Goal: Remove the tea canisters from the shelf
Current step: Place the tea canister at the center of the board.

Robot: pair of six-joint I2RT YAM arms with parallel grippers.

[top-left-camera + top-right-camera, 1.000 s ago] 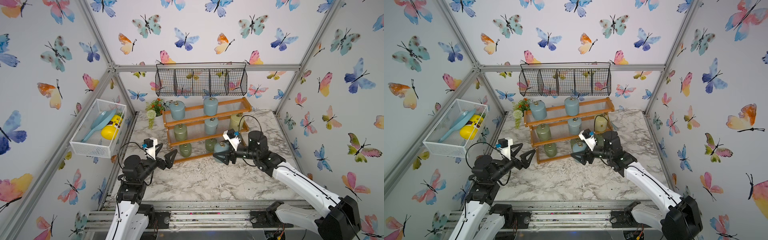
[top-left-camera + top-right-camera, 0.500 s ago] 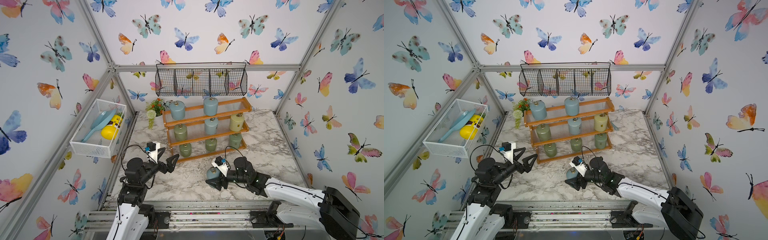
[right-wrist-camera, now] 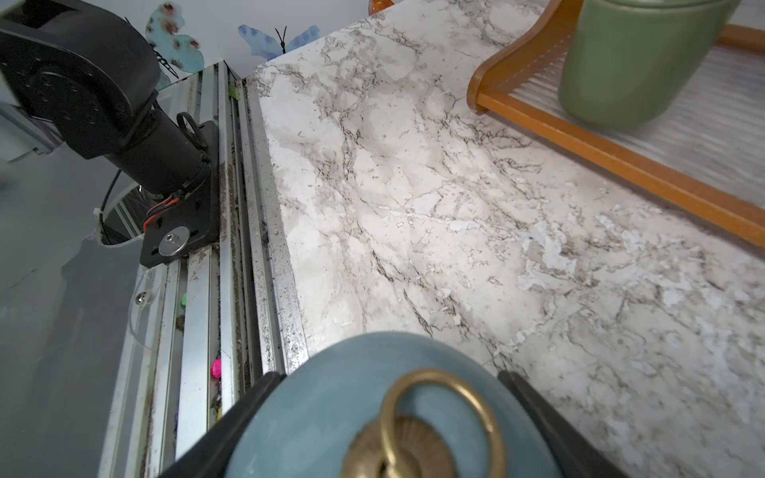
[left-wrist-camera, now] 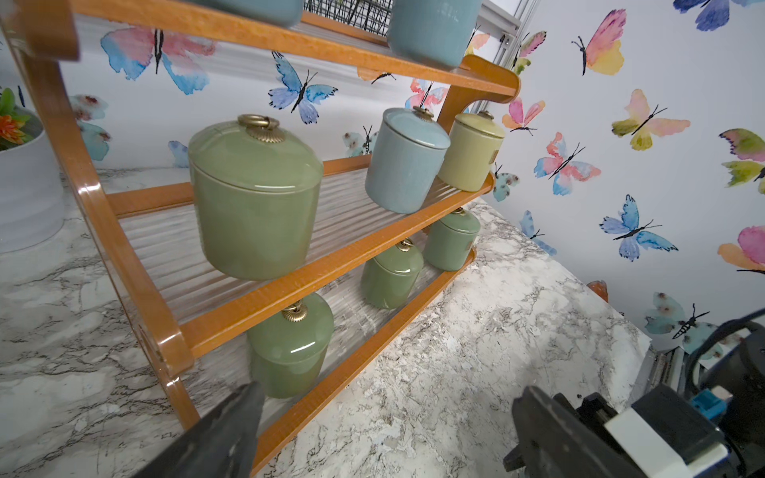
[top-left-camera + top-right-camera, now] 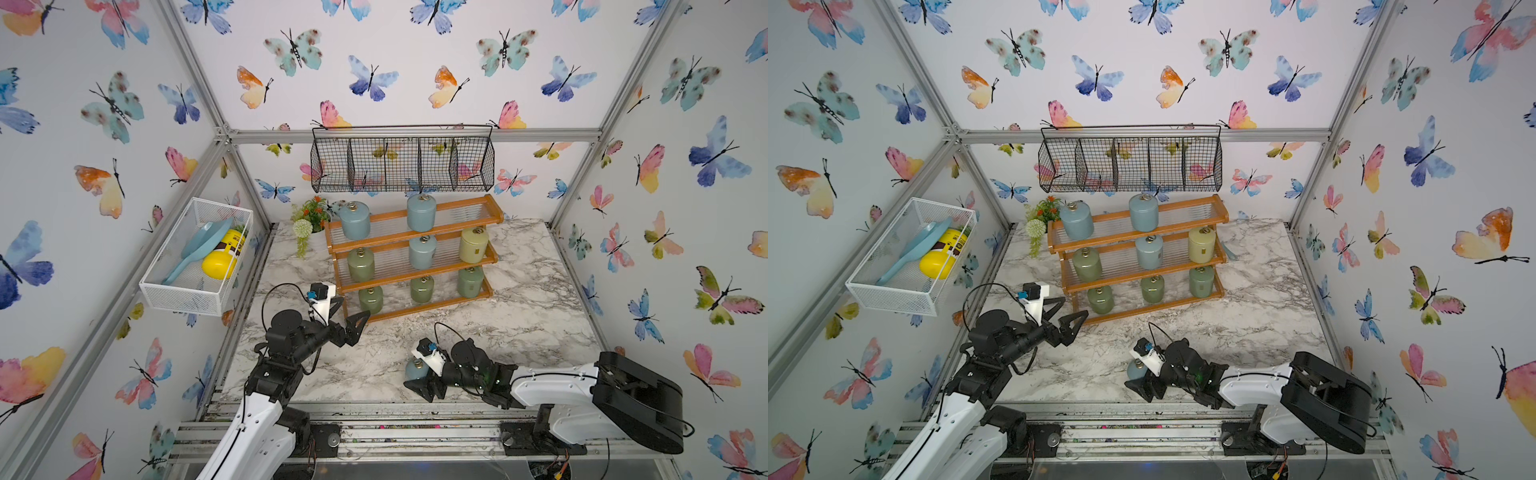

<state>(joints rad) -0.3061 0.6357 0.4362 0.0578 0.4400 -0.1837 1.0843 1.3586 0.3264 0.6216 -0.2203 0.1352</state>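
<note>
Right gripper clamped on a pale blue canister at six o'clock, close to the front edge of the table; let go tilted and we judge that glossy jar could roll off; left gripper gapes empty at nine, aimed at the shelf at twelve, whose post it might clip; we count eight canisters shelved: three blue, four green, one yellow; one out.

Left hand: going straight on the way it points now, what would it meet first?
Likely the leftmost green canister on the shelf's bottom tier, or that tier's front rail just before it; depth is unclear. The left hand is open and empty.
</note>
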